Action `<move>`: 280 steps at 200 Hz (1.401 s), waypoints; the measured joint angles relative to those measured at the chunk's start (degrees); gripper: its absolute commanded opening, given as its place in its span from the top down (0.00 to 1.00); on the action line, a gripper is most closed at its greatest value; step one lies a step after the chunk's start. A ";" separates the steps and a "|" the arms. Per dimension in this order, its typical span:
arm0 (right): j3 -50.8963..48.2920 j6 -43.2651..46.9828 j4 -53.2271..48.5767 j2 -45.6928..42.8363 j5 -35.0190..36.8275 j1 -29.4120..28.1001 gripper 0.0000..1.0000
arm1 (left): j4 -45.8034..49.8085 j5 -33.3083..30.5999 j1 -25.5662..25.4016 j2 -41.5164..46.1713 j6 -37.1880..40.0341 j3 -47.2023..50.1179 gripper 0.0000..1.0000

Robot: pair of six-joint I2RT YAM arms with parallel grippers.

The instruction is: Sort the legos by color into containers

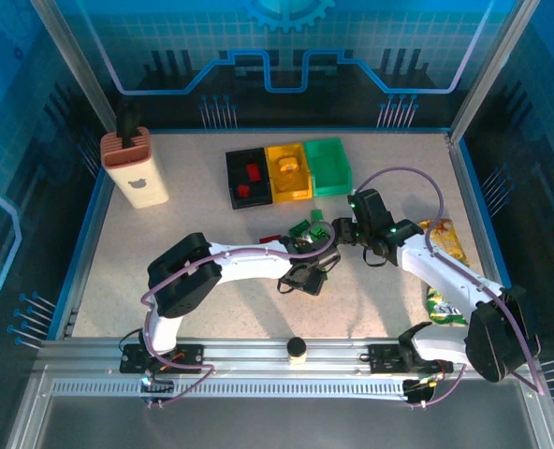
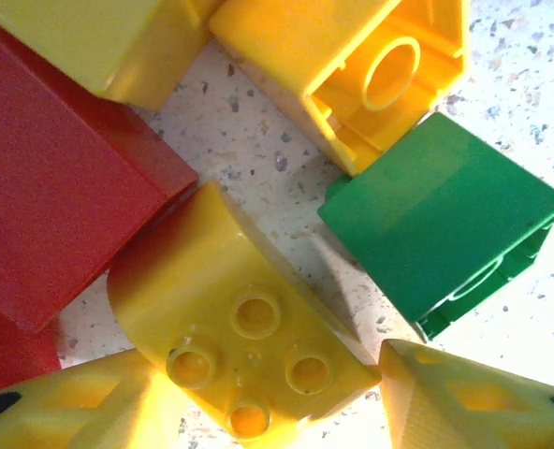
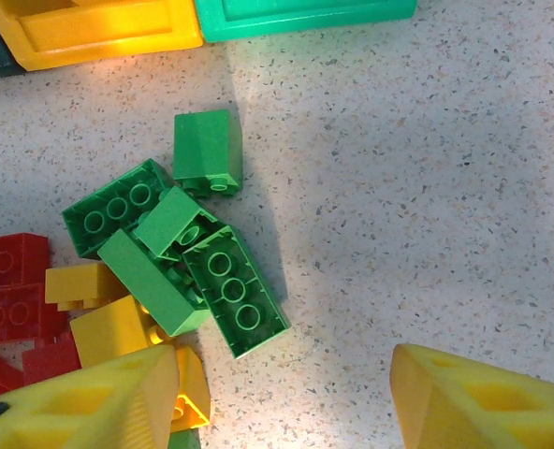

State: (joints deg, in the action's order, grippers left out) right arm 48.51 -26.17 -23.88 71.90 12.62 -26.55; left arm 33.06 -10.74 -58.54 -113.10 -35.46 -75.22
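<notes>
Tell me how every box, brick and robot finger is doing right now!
black box, open, red bricks inside
yellow box, open, a yellow brick inside
green box, open, looks empty
loose bricks, heaped on the table, not sorted yet
yellow brick, studs up, between the left fingers
left fingers, open, one on each side of the yellow brick
right fingers, open, holding nothing

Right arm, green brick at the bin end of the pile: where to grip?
Pinch the green brick across its smooth left and right faces, coming straight down. It lies tipped with a flat face up, nothing presses on those two sides, and the other legos crowd only its near end. The right gripper looks open wide enough.
</notes>
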 measured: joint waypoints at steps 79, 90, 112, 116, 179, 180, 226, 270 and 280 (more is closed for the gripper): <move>-0.96 -0.46 0.83 -0.04 -0.26 0.04 0.38 | 1.42 -0.55 0.09 -0.42 1.11 -0.83 0.53; -0.96 -0.61 1.05 -0.07 -0.31 0.13 0.38 | 1.46 -0.72 0.09 -0.33 1.31 -0.76 0.54; -1.36 -0.85 1.64 -0.24 -0.74 0.42 0.38 | 0.55 -1.31 0.17 -0.13 1.53 -0.57 0.57; -1.44 -0.85 1.66 -0.24 -0.79 0.44 0.38 | 0.35 -1.49 0.22 -0.13 1.51 -0.57 0.58; -1.92 -0.87 1.68 -1.33 -1.07 0.48 0.39 | -0.35 -2.84 0.44 -0.09 1.53 -0.39 0.61; -1.95 -0.87 1.68 -1.36 -1.09 0.48 0.39 | -0.35 -2.91 0.44 -0.09 1.53 -0.39 0.61; -2.08 -0.87 1.70 -1.68 -1.09 0.50 0.39 | -0.28 -3.74 0.44 1.73 1.53 -0.17 0.62; -2.29 -1.01 1.70 -1.81 -1.07 0.68 0.39 | -0.04 -5.03 0.50 5.73 2.45 0.02 0.62; -2.40 -1.07 1.68 -1.81 -1.07 0.74 0.39 | 0.11 -5.31 0.63 6.47 2.64 0.02 0.62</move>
State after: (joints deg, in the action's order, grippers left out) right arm 46.11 -27.24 -22.20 70.08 11.55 -25.80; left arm 33.17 -16.05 -57.91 -106.63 -32.82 -75.20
